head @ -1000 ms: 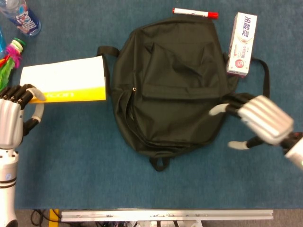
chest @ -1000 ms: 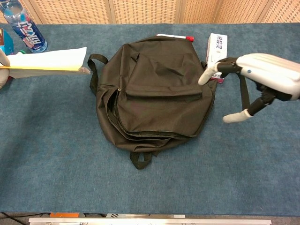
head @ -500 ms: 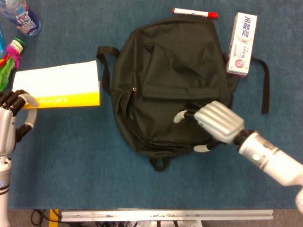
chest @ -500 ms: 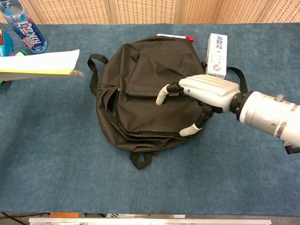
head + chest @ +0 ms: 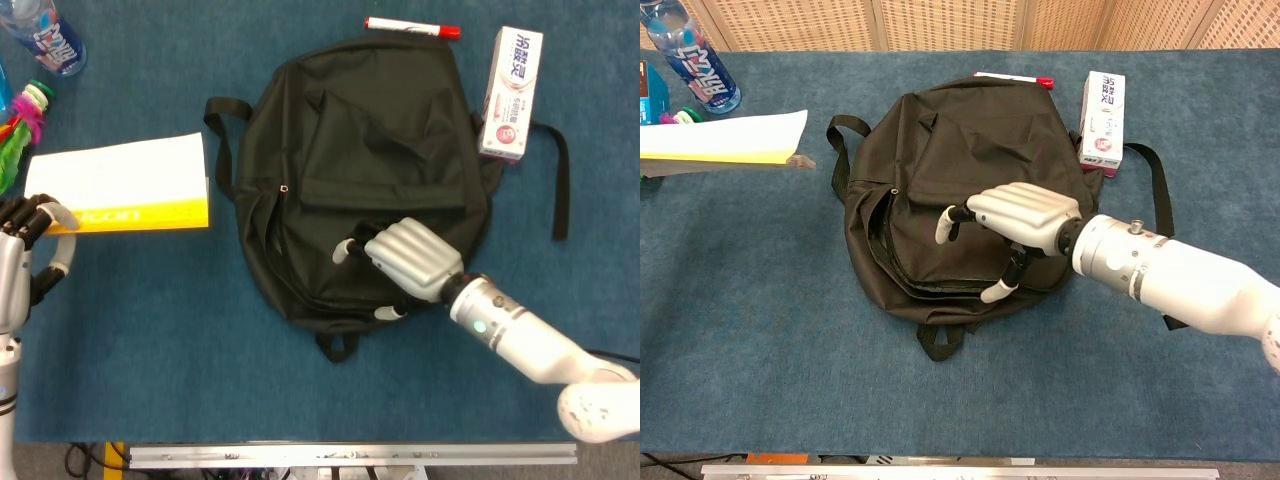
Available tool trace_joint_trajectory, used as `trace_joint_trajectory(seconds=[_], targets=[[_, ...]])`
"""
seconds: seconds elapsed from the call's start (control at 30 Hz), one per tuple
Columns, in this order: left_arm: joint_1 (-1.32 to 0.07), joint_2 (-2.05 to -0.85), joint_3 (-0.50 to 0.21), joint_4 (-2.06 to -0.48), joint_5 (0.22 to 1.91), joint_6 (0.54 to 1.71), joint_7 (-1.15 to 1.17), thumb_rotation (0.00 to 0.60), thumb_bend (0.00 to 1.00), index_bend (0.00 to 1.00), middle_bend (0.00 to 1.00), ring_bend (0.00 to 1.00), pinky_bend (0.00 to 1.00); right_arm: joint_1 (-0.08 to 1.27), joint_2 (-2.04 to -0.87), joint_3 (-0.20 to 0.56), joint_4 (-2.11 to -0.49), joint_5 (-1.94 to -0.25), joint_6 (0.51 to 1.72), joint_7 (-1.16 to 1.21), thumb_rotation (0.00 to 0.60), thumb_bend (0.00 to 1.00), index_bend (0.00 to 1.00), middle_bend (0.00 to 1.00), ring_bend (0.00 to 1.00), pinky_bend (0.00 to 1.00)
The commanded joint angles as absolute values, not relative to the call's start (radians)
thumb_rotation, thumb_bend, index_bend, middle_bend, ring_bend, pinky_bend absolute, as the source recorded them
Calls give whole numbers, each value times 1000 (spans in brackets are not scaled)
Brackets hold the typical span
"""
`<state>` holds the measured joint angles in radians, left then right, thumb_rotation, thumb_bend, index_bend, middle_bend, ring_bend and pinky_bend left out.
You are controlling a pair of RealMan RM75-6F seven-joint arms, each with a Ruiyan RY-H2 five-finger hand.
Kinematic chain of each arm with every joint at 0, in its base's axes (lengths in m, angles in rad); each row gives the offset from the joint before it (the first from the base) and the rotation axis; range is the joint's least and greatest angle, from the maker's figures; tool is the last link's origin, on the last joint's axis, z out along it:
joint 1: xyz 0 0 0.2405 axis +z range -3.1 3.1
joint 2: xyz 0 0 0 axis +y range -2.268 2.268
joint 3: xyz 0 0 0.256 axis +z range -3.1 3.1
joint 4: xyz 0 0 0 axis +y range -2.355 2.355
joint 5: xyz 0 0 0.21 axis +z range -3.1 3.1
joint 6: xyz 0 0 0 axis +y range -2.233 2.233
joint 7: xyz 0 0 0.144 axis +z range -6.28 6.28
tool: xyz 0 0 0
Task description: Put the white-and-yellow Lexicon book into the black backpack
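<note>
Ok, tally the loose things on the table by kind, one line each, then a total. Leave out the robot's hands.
Backpack: 1
Book: 1
Marker: 1
Toothpaste box: 1
Plastic bottle: 1
Colourful items at the far left edge, cut off and hard to identify: at least 1
Total: at least 6

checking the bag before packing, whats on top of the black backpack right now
The right robot hand is over the black backpack's lower front, fingers spread. The fabric beneath the palm is hidden; contact is unclear.

Left hand (image 5: 18, 262) at far left, fingers curled; right hand (image 5: 405, 256) outstretched, spread.
</note>
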<state>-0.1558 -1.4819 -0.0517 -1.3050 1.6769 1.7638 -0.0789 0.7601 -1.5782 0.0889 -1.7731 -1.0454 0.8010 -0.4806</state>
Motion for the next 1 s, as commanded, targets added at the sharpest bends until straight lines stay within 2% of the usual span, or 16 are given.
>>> trace_joint_trajectory(seconds=[0.03,0.33,0.43,0.53,0.67,0.8,1.0], targets=[[-155,-1482,-53,-1303,1678,1764,-81,600,406,654,587,542,549,778,-1603,87,-1752,-1016,813,-503,600,0,310,330,188,297],[-155,-1484,-57,-1295,1681,1761,-84,600,405,653,586,542,549,814,-1657,99,-1667,-921,857,-552,600,25,310,343,192,333],[-154,-1484,-58,-1294,1682,1761,-86,600,406,654,586,542,549,825,-1667,104,-1647,-897,858,-556,600,135,316,358,208,367],[-153,-1484,-59,-1293,1681,1761,-88,600,405,654,586,542,549,831,-1677,114,-1632,-887,870,-550,600,330,346,386,245,419],[-151,-1482,-61,-1289,1680,1759,-91,600,405,654,586,542,549,836,-1684,127,-1617,-886,883,-536,600,502,447,455,349,546],[-154,-1479,-64,-1284,1681,1758,-97,600,405,654,586,542,549,833,-1689,145,-1608,-901,905,-506,600,588,613,559,468,659],[-167,-1455,-67,-1308,1683,1740,-145,600,405,654,586,541,549,828,-1664,203,-1622,-922,936,-435,600,623,676,616,569,747]])
